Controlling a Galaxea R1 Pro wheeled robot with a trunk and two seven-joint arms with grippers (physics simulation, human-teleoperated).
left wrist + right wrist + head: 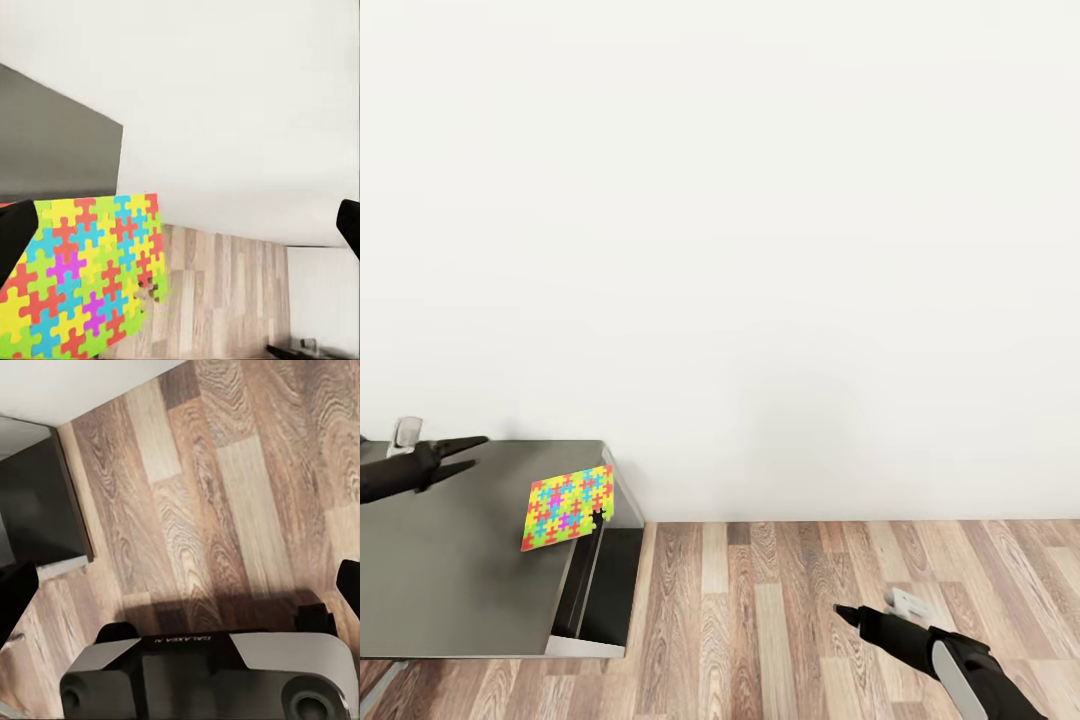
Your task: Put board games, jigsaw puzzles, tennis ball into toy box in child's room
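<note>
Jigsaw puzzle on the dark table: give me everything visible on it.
The jigsaw puzzle is a thin, flat, roughly square slab printed with small interlocking pieces, mostly yellow and lime with red, cyan and magenta. A small dark piece-shaped notch shows on its edge nearest the table's side. It lies flat on the dark-grey table, near the right edge by the open floor, its right corner about at that edge. Nothing else touches it; the left gripper hovers apart from it, over the table.

Matt dark-grey table (pixel 450 560), wood-plank floor (pixel 780 600), matt white wall (pixel 760 250).
</note>
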